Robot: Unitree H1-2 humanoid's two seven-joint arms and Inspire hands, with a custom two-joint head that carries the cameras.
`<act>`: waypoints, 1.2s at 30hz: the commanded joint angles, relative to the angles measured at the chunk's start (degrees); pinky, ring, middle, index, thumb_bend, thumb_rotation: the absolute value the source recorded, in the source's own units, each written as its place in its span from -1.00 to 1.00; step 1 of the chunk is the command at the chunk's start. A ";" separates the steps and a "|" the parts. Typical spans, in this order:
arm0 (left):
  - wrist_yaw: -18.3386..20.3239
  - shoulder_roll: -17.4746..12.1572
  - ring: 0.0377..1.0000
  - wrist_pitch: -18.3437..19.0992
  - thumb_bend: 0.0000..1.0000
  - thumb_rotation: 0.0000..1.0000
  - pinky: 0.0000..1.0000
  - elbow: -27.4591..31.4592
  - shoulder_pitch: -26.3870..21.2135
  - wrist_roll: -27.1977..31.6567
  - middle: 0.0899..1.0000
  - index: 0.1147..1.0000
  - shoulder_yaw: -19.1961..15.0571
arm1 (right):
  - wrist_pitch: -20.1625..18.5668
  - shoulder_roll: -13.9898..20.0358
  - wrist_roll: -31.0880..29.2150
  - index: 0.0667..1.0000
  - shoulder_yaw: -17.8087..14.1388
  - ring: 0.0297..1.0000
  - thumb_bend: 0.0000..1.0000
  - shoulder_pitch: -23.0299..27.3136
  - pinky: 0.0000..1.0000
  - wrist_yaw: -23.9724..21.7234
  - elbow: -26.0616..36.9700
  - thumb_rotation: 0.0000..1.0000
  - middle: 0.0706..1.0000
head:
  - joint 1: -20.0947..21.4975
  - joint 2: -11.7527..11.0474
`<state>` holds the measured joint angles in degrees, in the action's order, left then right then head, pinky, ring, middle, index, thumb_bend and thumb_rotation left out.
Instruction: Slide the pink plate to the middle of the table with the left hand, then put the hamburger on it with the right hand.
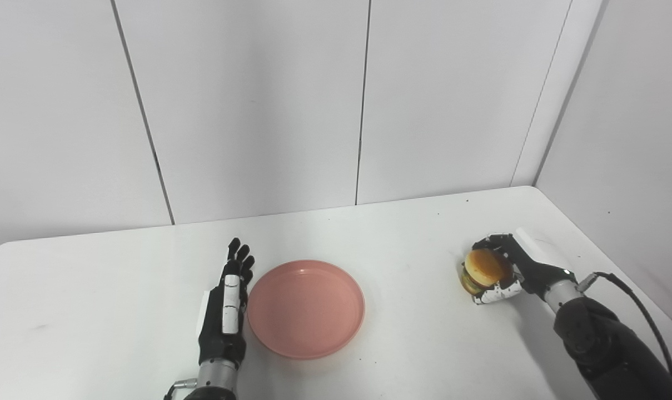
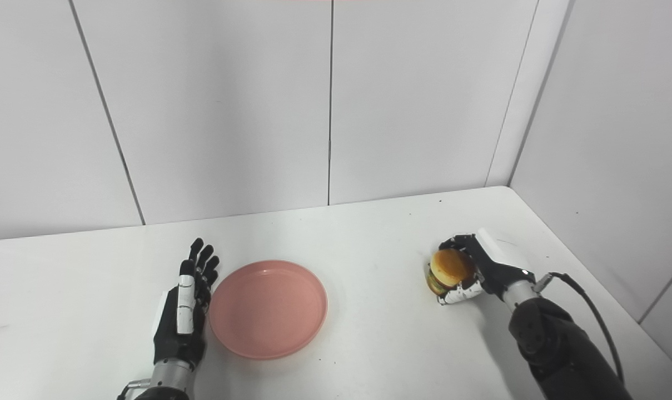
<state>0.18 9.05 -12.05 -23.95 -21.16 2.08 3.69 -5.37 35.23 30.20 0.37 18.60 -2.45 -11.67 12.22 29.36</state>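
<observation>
The pink plate (image 1: pixel 306 308) lies empty on the white table (image 1: pixel 402 233), near the middle. My left hand (image 1: pixel 225 305) stands edge-on right beside the plate's left rim, fingers straight and open, holding nothing. My right hand (image 1: pixel 505 269) is at the right side of the table, fingers and thumb closed around the hamburger (image 1: pixel 483 269), which has a tan bun and dark layers. The hamburger is well to the right of the plate. The same scene shows in the right eye view: plate (image 2: pixel 268 308), left hand (image 2: pixel 185 311), hamburger (image 2: pixel 448 269).
White wall panels (image 1: pixel 258 111) close the table at the back and on the right. The table's right edge (image 1: pixel 602 244) runs close past my right arm. A black cable (image 1: pixel 641 311) loops from the right wrist.
</observation>
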 commanded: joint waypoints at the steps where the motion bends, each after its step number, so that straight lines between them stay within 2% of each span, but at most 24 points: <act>1: -0.26 -0.41 0.95 -0.58 0.47 1.00 1.00 -1.95 3.59 -0.26 0.96 0.96 -0.36 | 3.28 0.65 -0.67 -0.09 -1.85 -0.10 0.06 1.97 -0.17 3.42 2.77 -1.00 -0.11 | -0.36 0.03; 4: -0.08 -0.21 0.96 -0.98 0.43 1.00 1.00 -1.89 3.66 -0.12 0.97 0.97 -0.28 | 2.26 -0.01 -0.87 -0.06 -2.35 -0.23 0.06 1.99 -0.32 4.06 5.12 -1.00 -0.18 | -0.85 0.10; 6: -0.24 -0.06 0.95 -0.81 0.42 1.00 1.00 -1.68 3.77 -0.26 0.96 0.97 -0.23 | 2.76 -0.30 -0.77 -0.06 -2.45 -0.23 0.06 2.10 -0.35 4.61 6.57 -1.00 -0.18 | -1.27 0.23; 10: -0.33 0.06 0.95 0.07 0.46 1.00 1.00 -0.90 4.00 -0.56 0.96 0.96 -0.01 | 2.70 -0.90 -1.30 -0.06 -2.40 -0.23 0.06 2.50 -0.35 4.27 9.14 -1.00 -0.18 | -2.26 0.41; 15: -0.01 -0.06 0.95 -1.32 0.44 1.00 1.00 -1.27 4.11 -0.78 0.96 0.97 0.43 | 2.12 -2.09 -2.01 -0.06 -1.76 -0.23 0.06 3.35 -0.33 3.00 13.83 -1.00 -0.18 | -4.87 0.84; 21: -1.51 0.65 0.92 -2.44 0.40 1.00 0.99 -2.14 3.93 -1.91 0.92 0.94 0.57 | 4.84 -5.11 -4.59 -0.06 0.16 -0.18 0.04 5.92 -0.23 1.65 16.34 -1.00 -0.11 | -7.32 0.98; 26: -2.16 0.99 0.95 -2.17 0.42 1.00 1.00 -2.34 3.58 -2.52 0.97 0.97 0.77 | 6.48 -8.18 -5.61 -0.04 3.58 -0.18 0.03 8.94 -0.21 -0.62 15.33 -1.00 -0.09 | -9.49 1.12; 30: -3.19 1.68 0.95 -0.91 0.43 1.00 0.99 -1.03 4.05 -3.43 0.96 0.97 0.79 | 5.09 -10.05 -5.99 -0.02 5.89 -0.19 0.03 9.92 -0.23 -4.09 17.67 -1.00 -0.10 | -11.44 1.31; 34: -3.80 2.01 0.98 -0.59 0.40 1.00 1.00 -1.17 3.83 -4.39 0.99 1.00 1.20 | 7.89 -13.40 -5.27 -0.03 10.23 -0.18 0.03 11.13 -0.22 -6.39 18.06 -1.00 -0.11 | -14.84 1.42; 36: -4.86 2.29 0.97 -0.79 0.37 1.00 0.99 -1.09 3.90 -5.66 1.00 0.99 1.49 | 6.76 -14.71 -3.76 -0.04 12.20 -0.17 0.03 11.29 -0.18 -7.65 18.52 -1.00 -0.13 | -15.64 1.47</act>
<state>-3.61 10.75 -12.60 -22.97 -20.30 -2.41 4.82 -0.14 21.12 25.78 12.25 26.74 -9.77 4.75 -2.55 30.76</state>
